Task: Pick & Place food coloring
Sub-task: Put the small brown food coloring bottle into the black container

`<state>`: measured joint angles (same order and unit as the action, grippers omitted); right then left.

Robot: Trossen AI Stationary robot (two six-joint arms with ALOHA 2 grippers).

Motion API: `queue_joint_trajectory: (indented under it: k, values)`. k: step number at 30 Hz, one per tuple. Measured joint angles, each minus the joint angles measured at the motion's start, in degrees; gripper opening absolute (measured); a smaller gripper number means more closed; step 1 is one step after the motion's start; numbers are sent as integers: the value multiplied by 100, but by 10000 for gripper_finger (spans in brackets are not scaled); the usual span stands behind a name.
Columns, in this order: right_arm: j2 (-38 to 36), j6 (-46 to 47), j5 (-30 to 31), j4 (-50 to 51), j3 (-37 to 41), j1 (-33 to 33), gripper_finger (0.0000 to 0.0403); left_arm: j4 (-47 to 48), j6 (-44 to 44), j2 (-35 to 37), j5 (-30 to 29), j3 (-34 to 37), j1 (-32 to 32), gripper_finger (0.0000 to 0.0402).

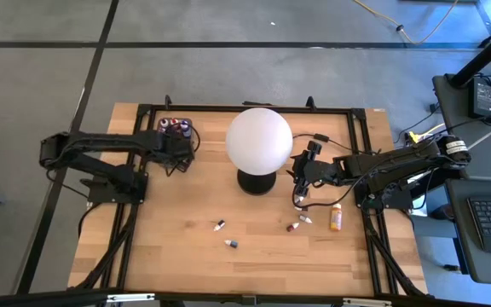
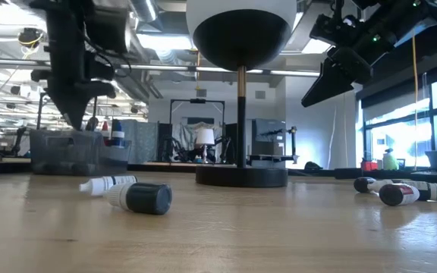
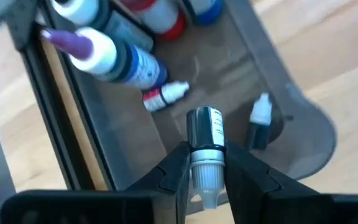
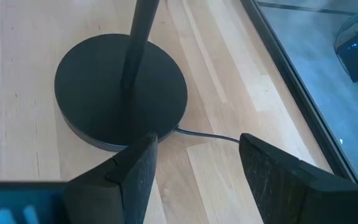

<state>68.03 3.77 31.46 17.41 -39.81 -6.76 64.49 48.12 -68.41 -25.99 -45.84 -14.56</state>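
Observation:
My left gripper (image 1: 180, 152) hovers over the dark grey tray (image 1: 176, 128) at the table's far left, shut on a small dark food coloring bottle (image 3: 205, 127) with a white cap. Several more bottles lie in the tray, among them a red one (image 3: 163, 96) and a dark one (image 3: 261, 124). Other small bottles lie on their sides on the table (image 1: 220, 226) (image 1: 231, 244) (image 1: 295, 227), and an orange bottle (image 1: 336, 216) lies at the right. My right gripper (image 1: 301, 177) hangs open beside the lamp base (image 4: 120, 93), with nothing between its fingers. My left gripper pinches the bottle's white cap end (image 3: 207, 158) between its two fingers. The fingers slant down from above. The dark body sticks out past the fingertips toward the tray floor, and the bottle hangs clear above the tray.
A big white globe lamp (image 1: 258, 136) stands mid-table on a black round base, its cord (image 4: 210, 135) running toward the right. A black frame edges the table (image 1: 143, 111). Bare wood lies along the near edge (image 1: 254, 273).

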Motion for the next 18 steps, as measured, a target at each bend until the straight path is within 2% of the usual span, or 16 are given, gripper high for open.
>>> queue_joint_trajectory:
  k: [3, 10, 14, 18]
  values:
    - [0, 0, 0, 0, 0, -1, 230, 0, -433, -117, 341, -2, -386, 79]
    - [0, 0, 0, 0, 0, 2, 230, -36, -1018, -511, 513, -4, -1049, 79]
    - [0, -2, 0, 1, 0, 0, 230, -118, -1233, -845, 800, -4, -1225, 87]
    - [0, -108, -1, 2, 0, -1, 230, -249, -1448, -1198, 813, -7, -1280, 88]
